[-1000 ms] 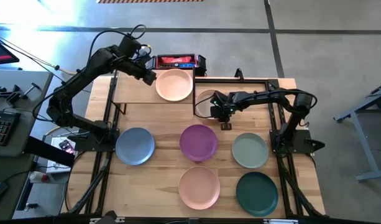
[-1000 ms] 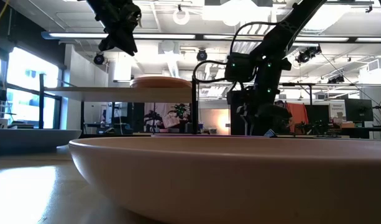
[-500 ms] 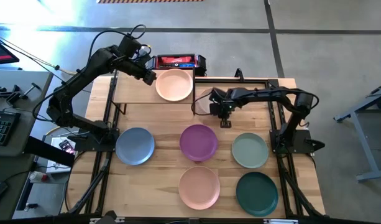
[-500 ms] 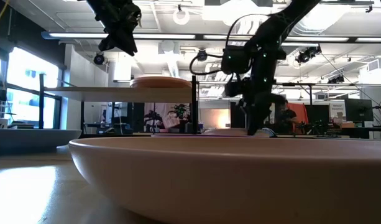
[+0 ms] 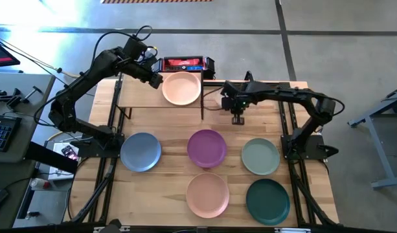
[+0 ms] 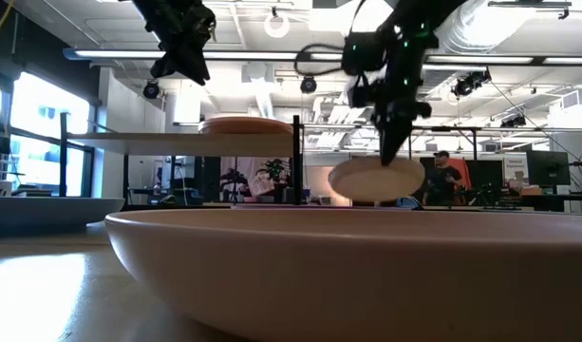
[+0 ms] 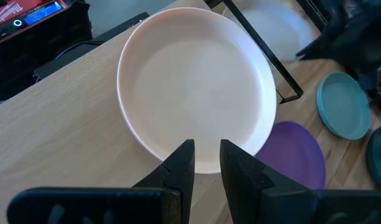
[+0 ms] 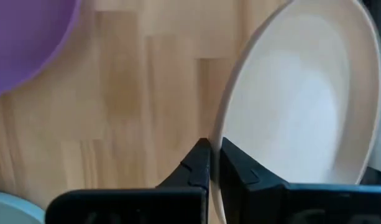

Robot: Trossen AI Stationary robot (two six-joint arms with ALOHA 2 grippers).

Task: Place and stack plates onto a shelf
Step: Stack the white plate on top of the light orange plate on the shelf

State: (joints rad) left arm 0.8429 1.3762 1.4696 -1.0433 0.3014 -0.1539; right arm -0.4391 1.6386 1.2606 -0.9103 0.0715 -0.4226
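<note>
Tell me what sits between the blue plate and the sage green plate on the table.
The purple plate lies between the blue plate and the sage green plate, with bare tabletop on either side of it; the high view shows this.

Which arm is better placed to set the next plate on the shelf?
Right. Its gripper already pinches the round cream plate's rim, lifted beside the light-wood shelf. The left gripper hovers empty over the pink plate there.
</note>
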